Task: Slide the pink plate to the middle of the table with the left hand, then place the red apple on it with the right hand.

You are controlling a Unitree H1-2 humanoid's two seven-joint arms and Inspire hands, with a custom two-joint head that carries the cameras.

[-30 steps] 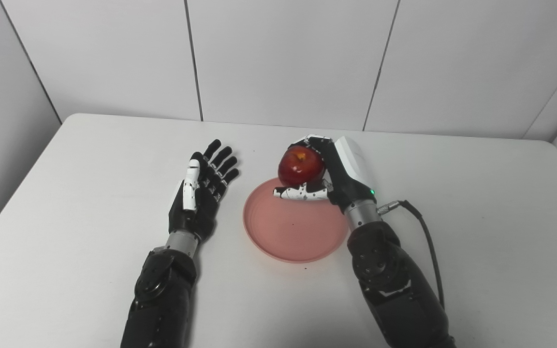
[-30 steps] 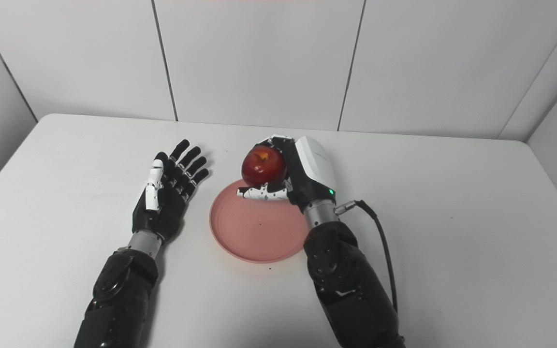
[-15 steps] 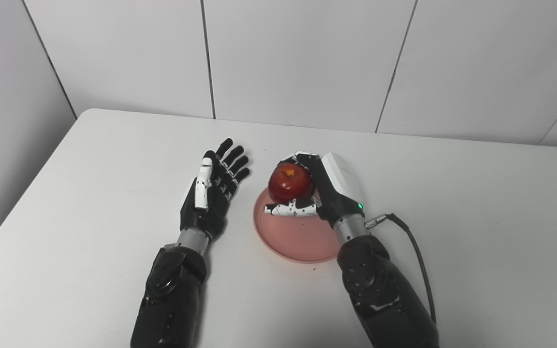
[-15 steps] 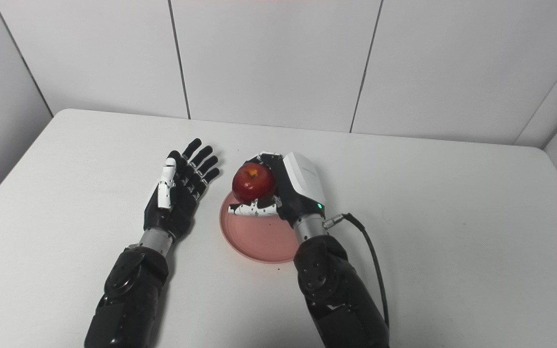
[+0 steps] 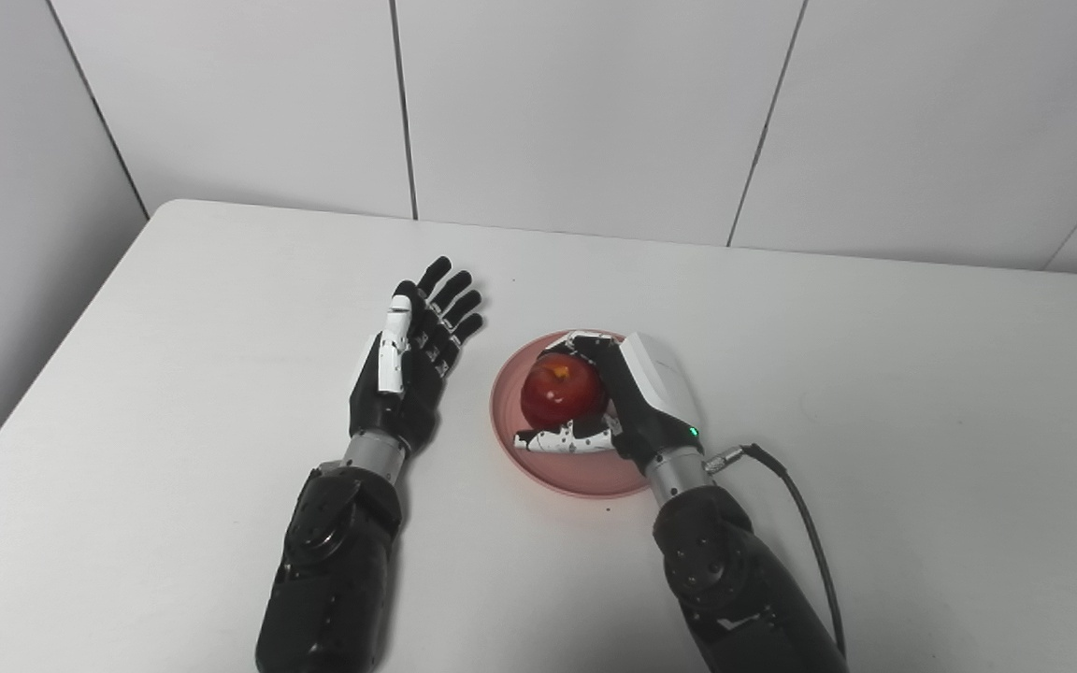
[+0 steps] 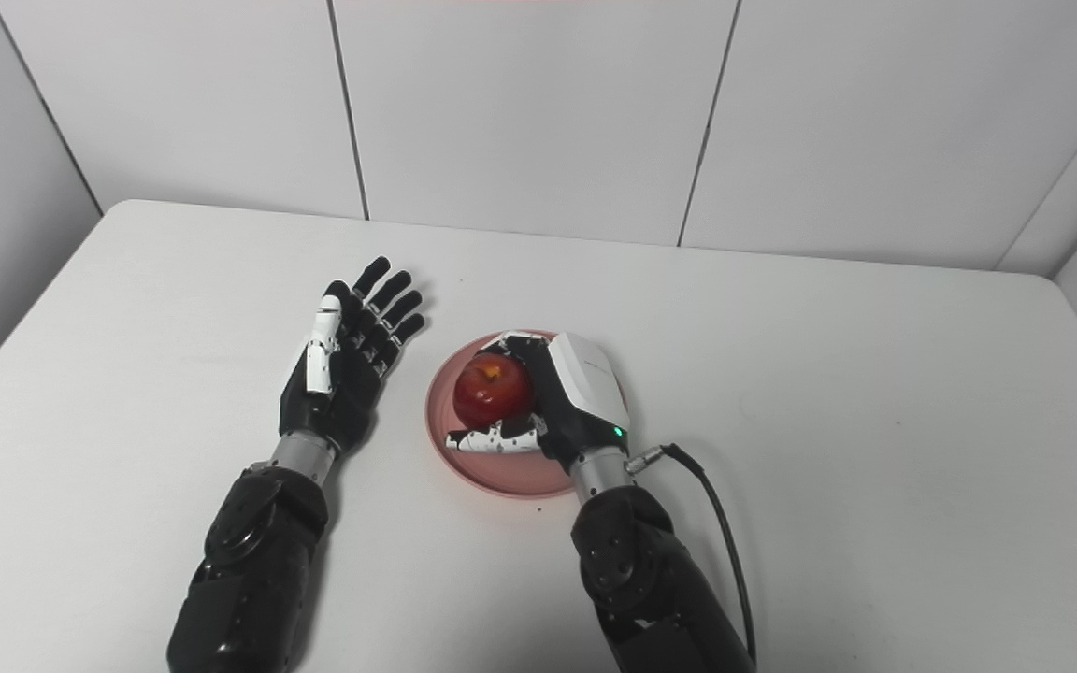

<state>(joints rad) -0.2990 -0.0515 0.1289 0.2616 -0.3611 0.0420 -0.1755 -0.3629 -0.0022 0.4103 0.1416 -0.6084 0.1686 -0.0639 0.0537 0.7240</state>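
We had the red apple [image 5: 554, 393] wrapped in our right robot hand [image 5: 615, 407], fingers curled over its far side and the white-speckled thumb [image 5: 565, 438] lying across in front of it. The relation that mattered was vertical: the apple sat directly above the inner part of the pink plate [image 5: 520, 458], low and well within the rim, so the plate lay straight beneath the hand, not off to any side. Whether the apple's underside was touching the plate we could not tell from either eye view. The plate itself rested near the middle of the table [image 5: 922, 393], which we judged meant the sliding step was done. Our left robot hand [image 5: 412, 360] lay just left of the plate, apart from it, fingers spread and straight, holding nothing. The right hand was plainly the nearer one, being over the plate already. In our judgement the coming move called only for a short settling downward and an opening of the fingers, and the risk was the round apple rolling toward the rim once let go
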